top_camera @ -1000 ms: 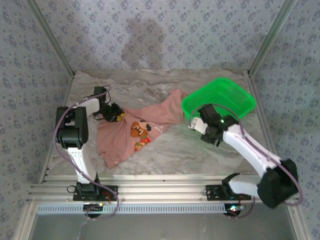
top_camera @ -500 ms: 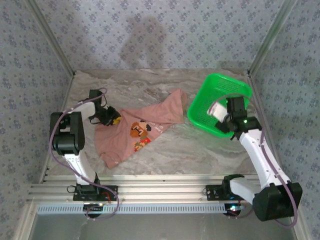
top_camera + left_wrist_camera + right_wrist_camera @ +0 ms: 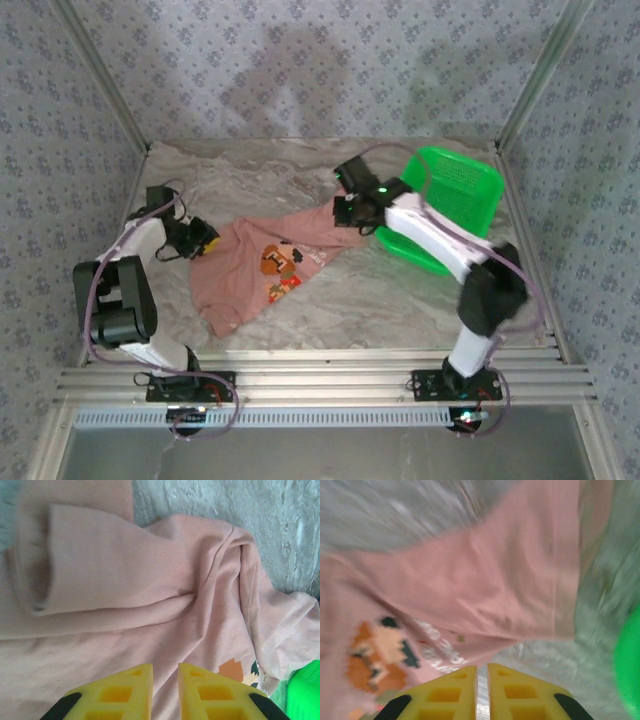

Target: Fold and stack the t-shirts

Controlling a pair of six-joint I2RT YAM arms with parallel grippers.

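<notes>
The dusty-pink t-shirt point(image 3: 250, 285) lies crumpled at the table's left-centre, its orange, brown and white graphic point(image 3: 281, 266) facing up. My left gripper point(image 3: 203, 238) sits at the shirt's upper left edge. In the left wrist view its yellow jaws point(image 3: 165, 668) stand almost together, empty above the t-shirt point(image 3: 150, 580). My right gripper point(image 3: 347, 212) hovers over the shirt's right sleeve end. In the blurred right wrist view it point(image 3: 482, 668) is shut on nothing, with the t-shirt point(image 3: 485, 575) and graphic point(image 3: 372, 652) below.
A bright green plastic basket point(image 3: 462, 183) stands tilted at the back right, just behind my right forearm; its edge shows as the basket point(image 3: 629, 660) and the basket point(image 3: 300, 692) in the wrist views. Bare marble table point(image 3: 400, 300) lies in front of the shirt. Patterned walls close in the sides.
My right arm swung from the basket leftward to the shirt's right end, its jaws staying nearly shut on the way. My left gripper drew left, leaving the shirt's edge where it lay.
</notes>
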